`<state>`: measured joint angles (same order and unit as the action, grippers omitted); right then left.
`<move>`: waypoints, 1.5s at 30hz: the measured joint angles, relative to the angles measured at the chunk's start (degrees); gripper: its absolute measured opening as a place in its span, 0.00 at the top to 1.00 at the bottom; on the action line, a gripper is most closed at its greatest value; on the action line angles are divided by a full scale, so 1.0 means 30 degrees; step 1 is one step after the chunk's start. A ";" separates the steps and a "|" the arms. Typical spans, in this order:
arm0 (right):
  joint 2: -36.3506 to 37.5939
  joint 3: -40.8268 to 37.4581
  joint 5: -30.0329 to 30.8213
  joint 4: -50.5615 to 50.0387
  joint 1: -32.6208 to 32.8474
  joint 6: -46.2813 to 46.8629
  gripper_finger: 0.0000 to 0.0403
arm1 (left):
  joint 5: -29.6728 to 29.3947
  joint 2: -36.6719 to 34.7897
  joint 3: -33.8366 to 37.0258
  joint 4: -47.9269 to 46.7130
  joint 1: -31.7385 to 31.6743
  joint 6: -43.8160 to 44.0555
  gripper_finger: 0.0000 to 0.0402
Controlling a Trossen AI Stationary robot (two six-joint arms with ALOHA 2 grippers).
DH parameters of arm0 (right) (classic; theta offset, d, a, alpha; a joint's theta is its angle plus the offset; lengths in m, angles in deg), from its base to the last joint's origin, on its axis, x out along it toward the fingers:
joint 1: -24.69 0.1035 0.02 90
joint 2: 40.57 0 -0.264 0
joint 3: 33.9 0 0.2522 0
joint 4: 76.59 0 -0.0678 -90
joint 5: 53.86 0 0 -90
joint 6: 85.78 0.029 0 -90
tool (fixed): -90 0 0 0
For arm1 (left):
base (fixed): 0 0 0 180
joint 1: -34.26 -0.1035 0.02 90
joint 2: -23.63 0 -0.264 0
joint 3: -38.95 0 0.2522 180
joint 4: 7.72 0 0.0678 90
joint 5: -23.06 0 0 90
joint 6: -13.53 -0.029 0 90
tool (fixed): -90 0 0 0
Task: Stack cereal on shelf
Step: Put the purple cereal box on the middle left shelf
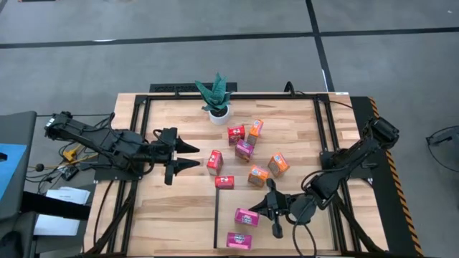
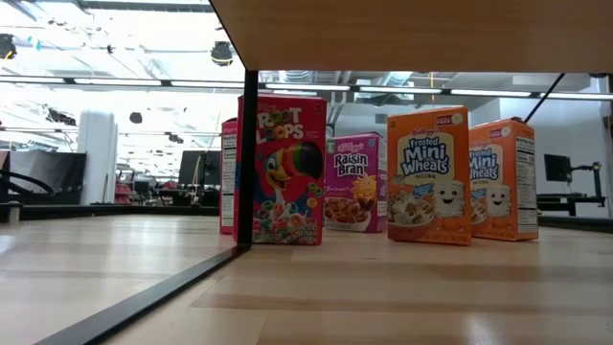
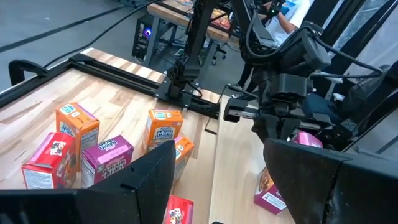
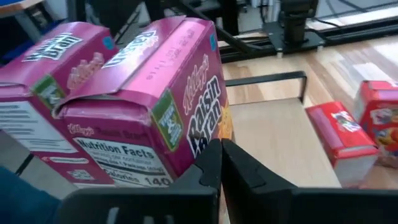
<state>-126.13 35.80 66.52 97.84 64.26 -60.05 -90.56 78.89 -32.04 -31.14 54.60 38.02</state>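
Several small cereal boxes stand on the table's right half: red, orange and magenta-purple. Two more magenta boxes sit on the light wood shelf near the front edge. My right gripper is shut, its tips right at the farther magenta box. The second magenta box stands just in front of that one. My left gripper hangs open over the table's left half, pointing toward the boxes and holding nothing. My right gripper's shut fingertips stand at the lower front face of the magenta box, slanting slightly downward from the table's right side. I cannot tell whether they touch it. The box rests on the shelf.
A potted green plant stands at the far edge. A red box stands upright beyond the shelf's black strip. Black frame rails run along the table's sides. Bare wood lies between the left gripper and the near left corner.
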 joint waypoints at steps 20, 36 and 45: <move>0.0000 0.0000 -0.3676 0.1269 -0.1543 -0.1172 0.96 | 0.0131 0.0095 0.0001 -0.0458 0.0000 -0.0007 0.42; 0.0685 -0.0025 -0.0474 -0.0202 -0.0128 0.0302 0.98 | 0.1062 0.3190 0.0511 0.2369 -0.0348 -0.2136 0.42; 0.0597 -0.0004 0.3548 -0.2671 0.2855 0.4944 0.95 | 0.5940 0.6953 0.0514 0.6114 -0.1066 -0.2997 0.56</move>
<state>-124.33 35.79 77.16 89.83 72.83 -45.22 -72.74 99.75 -30.50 -12.79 51.40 29.03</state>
